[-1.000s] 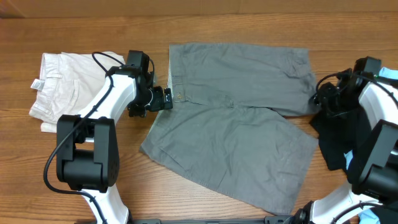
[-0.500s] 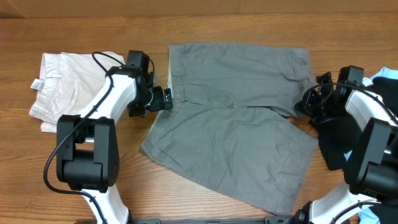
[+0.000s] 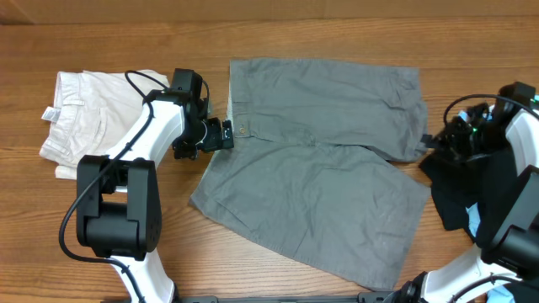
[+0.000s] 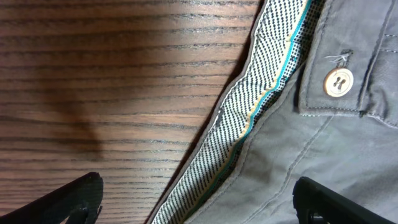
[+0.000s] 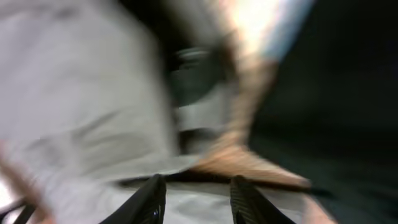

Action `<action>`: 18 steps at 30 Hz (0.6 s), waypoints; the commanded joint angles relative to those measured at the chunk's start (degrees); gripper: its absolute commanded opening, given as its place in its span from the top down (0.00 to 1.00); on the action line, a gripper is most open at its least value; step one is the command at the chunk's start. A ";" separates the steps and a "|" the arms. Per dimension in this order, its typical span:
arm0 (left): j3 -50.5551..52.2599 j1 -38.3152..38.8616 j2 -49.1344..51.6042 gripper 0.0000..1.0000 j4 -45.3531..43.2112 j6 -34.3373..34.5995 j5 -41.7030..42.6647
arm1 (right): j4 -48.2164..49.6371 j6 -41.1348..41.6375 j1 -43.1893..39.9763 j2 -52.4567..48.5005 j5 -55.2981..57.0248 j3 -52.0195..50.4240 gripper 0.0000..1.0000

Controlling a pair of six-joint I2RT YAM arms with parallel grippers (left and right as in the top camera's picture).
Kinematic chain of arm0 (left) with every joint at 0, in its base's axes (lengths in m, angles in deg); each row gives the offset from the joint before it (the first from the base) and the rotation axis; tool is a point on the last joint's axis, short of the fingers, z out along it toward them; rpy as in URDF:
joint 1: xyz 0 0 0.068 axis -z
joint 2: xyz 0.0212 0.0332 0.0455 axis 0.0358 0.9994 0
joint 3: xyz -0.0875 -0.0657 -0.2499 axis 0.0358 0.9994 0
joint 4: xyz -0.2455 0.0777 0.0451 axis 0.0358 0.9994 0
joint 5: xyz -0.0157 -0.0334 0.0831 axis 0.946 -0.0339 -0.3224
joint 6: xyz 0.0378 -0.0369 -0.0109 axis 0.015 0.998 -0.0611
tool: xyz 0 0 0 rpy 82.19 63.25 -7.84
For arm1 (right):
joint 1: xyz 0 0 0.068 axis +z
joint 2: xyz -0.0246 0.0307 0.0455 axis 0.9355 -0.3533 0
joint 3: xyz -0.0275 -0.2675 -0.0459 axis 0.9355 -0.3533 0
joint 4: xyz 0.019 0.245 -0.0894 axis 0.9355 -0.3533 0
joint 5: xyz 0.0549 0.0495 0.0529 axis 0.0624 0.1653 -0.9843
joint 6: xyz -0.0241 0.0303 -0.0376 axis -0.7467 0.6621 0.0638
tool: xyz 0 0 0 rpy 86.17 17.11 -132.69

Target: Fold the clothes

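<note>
- Grey shorts (image 3: 320, 168) lie spread flat on the tabletop (image 3: 337, 34), seen from overhead. Left jaws hover wide open at the waistband (image 3: 233, 109), holding nothing. Right jaws sit by the right leg hem.
- Left wrist: patterned lining (image 4: 249, 124) lies between the open jaws, the button outside them. Best to pinch both layers squarely.
- Right wrist: blurred, so I cannot tell the jaws' grip.

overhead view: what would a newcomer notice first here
The grey shorts dominate, spread open and unfolded across the middle of the wooden table. The left end effector sits at their waistband with jaws wide open, near the button. A pair of cream shorts lies at far left, and a black garment at the right edge.
</note>
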State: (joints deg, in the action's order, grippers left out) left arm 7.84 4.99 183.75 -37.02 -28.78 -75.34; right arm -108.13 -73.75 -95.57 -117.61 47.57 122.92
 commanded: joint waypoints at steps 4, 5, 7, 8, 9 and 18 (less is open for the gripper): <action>-1.20 0.09 0.57 0.00 0.42 -2.97 1.25 | 3.61 -3.37 -0.13 0.61 -4.55 0.68 0.58; -1.64 0.04 0.52 0.00 0.72 -3.32 1.49 | 4.92 -5.05 0.07 0.61 -8.50 0.70 0.57; -3.34 0.04 0.48 0.00 1.92 -4.46 3.28 | 7.41 -5.62 0.68 0.61 -13.62 0.76 0.64; -4.83 0.07 0.46 0.00 3.04 -5.31 4.85 | 8.13 -5.57 1.11 0.61 -14.93 0.76 0.74; -6.36 0.04 0.46 0.00 4.20 -6.12 6.14 | 8.41 -5.64 1.70 0.61 -15.74 0.76 0.79; -17.64 0.17 0.48 0.02 6.97 -7.28 11.56 | 7.93 1.40 11.32 0.59 -3.06 0.17 0.95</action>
State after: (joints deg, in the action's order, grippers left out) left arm -7.81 4.99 183.90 -29.96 -34.40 -66.79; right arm -99.89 -77.47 -86.89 -117.61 36.97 122.92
